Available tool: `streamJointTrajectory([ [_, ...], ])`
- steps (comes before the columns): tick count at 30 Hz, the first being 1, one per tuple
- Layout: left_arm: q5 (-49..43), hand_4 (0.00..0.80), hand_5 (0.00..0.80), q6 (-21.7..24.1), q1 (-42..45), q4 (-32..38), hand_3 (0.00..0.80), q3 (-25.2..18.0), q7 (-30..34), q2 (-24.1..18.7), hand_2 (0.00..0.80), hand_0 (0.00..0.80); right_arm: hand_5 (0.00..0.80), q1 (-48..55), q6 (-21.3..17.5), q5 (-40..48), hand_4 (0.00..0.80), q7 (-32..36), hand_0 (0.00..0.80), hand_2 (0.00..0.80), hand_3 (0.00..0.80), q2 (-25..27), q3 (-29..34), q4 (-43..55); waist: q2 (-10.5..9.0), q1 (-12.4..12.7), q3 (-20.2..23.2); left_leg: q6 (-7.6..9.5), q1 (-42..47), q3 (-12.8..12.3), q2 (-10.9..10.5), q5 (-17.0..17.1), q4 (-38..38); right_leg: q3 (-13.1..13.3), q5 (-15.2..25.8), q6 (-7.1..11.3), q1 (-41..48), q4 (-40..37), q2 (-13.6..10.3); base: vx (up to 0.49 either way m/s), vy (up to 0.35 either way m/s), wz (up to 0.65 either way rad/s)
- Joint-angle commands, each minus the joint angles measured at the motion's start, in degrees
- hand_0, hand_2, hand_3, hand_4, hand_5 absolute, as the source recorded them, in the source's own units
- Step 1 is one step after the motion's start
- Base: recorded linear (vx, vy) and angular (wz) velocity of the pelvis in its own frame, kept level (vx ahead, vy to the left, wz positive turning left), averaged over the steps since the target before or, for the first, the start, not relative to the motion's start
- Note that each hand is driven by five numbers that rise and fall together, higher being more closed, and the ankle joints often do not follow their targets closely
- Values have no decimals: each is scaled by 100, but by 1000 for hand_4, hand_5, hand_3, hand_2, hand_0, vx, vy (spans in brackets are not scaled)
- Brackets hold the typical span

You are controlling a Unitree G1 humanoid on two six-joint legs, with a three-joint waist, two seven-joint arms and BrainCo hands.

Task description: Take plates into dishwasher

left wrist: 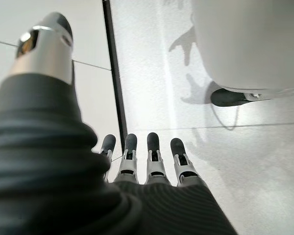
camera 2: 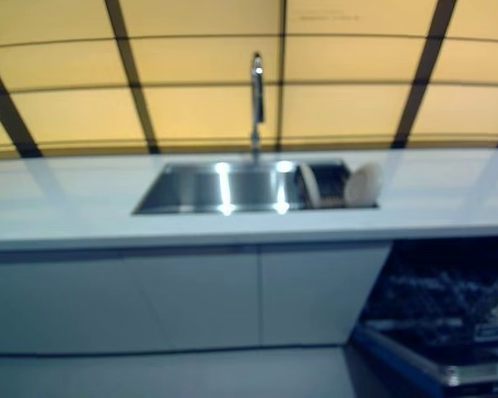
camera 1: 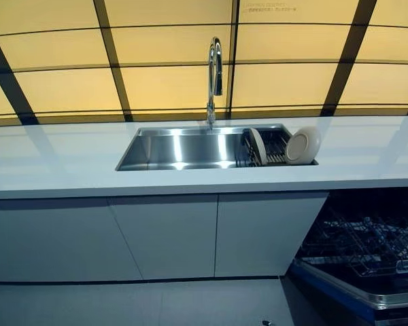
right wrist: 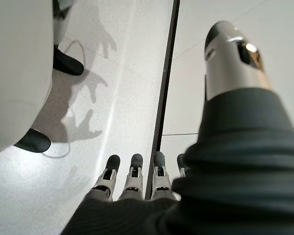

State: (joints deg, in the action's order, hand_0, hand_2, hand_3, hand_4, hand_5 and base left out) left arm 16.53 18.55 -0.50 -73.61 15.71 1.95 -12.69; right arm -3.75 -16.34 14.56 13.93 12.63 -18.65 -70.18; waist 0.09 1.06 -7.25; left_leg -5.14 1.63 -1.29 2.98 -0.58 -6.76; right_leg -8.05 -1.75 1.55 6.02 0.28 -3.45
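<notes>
Two plates [camera 1: 302,145] stand in the sink [camera 1: 183,149] rack at 3 o'clock; left hand [left wrist: 142,161] and right hand [right wrist: 132,181] hang relaxed, empty.

bright glare streaks in sink [camera 1: 183,153]

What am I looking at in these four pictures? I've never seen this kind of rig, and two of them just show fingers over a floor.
A two-legged humanoid robot took these. The two wide pictures come from a stereo camera on its head. They show a white counter with a steel sink, a tap, and plates standing in a rack at the sink's right end. An open dishwasher with its wire basket sits lower right. The other two come from wrist cameras. The left robot hand and right robot hand hang over the floor, fingers relaxed, holding nothing.
</notes>
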Motion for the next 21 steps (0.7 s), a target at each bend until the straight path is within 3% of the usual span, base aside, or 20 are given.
streamJointTrajectory([
  [1, 118, 0, 0, 1058, -244, 295, 0, -182, 44, -54, 0, 0, 0, -293, -208, 302, 0, 112, 0, 0, 0, 135, -225, 347, -412, 157, -300, 468, -1381, -17, -553, 548, -2465, 291, 204, -360, -280, 512, 58, 31, -51, -4],
  [3, 31, 0, 0, 1378, -205, 526, 0, -170, -8, -107, 0, 0, 0, -296, -262, 343, 0, 101, 0, 0, 0, 199, -215, 396, -268, 253, -418, 368, -1664, -29, -471, 963, -2135, 459, 121, -353, -170, 525, 226, 182, 68, -24],
  [4, -43, 0, 0, 1611, -138, 762, 0, -117, -167, -150, 0, 0, 0, -316, -342, 395, 0, 142, 0, 0, 0, 229, -168, 379, -74, 377, -465, 261, -1702, -14, -329, 1343, -1181, 630, 24, -297, 22, 460, 436, 370, 164, -26],
  [6, -44, 0, 0, 1716, -102, 1021, 0, -55, -338, -206, 0, 0, 0, -332, -396, 423, 0, 207, 0, 0, 0, 271, -134, 398, 50, 505, -510, 185, -1744, -106, -80, 1618, -187, 772, -112, -263, 269, 390, 560, 400, 146, -39],
  [7, -96, 0, 0, 1744, -97, 1243, 0, -40, -494, -277, 0, 0, 0, -324, -430, 429, 0, 220, 0, 0, 0, 306, -126, 420, 41, 633, -557, 142, -1797, -108, -70, 1776, 454, 920, -233, -238, 517, 333, 557, 428, 117, -92],
  [8, -263, 0, 0, 1771, -110, 1445, 0, -35, -721, -322, 0, 0, 0, -327, -468, 463, 0, 221, 0, 0, 0, 335, -133, 416, 14, 768, -552, 117, -1919, -69, -108, 1789, 800, 1076, -279, -211, 722, 239, 530, 399, 103, -108],
  [11, -747, 0, 0, 1914, -115, 1858, 0, -62, -1128, -462, 0, 0, 0, -364, -508, 536, 0, 274, 0, 0, 0, 371, -45, 398, -72, 912, -451, 206, -1938, -91, -170, 1565, 813, 1212, -436, -115, 1013, 132, 346, 278, 131, -40],
  [13, -1013, 0, 0, 2226, -96, 2154, 0, -90, -1364, -650, 0, 0, 0, -283, -497, 693, 0, 376, 0, 0, 0, 355, 47, 530, -152, 921, -352, 249, -1932, -105, -191, 1388, 471, 1085, -510, 31, 1120, 154, 108, 324, 165, -32],
  [16, -1018, 0, 0, 2291, 24, 3021, 0, -264, -1209, -966, 0, 0, 0, 43, -416, 802, 0, 363, 0, 0, 0, 355, 214, 1339, -254, 967, -239, 347, -1917, -121, -227, 1182, 182, 741, -465, 210, 1150, 318, -200, 255, 98, -9],
  [21, -863, 0, 0, 2221, 112, 4097, 0, -336, -709, -1481, 0, 0, 0, 435, -386, 888, 0, 245, 0, 0, 0, 479, 416, 2658, -371, 923, -106, 504, -1868, 26, -360, 1092, 215, 608, -149, 417, 905, 500, -474, 146, 77, 0],
])
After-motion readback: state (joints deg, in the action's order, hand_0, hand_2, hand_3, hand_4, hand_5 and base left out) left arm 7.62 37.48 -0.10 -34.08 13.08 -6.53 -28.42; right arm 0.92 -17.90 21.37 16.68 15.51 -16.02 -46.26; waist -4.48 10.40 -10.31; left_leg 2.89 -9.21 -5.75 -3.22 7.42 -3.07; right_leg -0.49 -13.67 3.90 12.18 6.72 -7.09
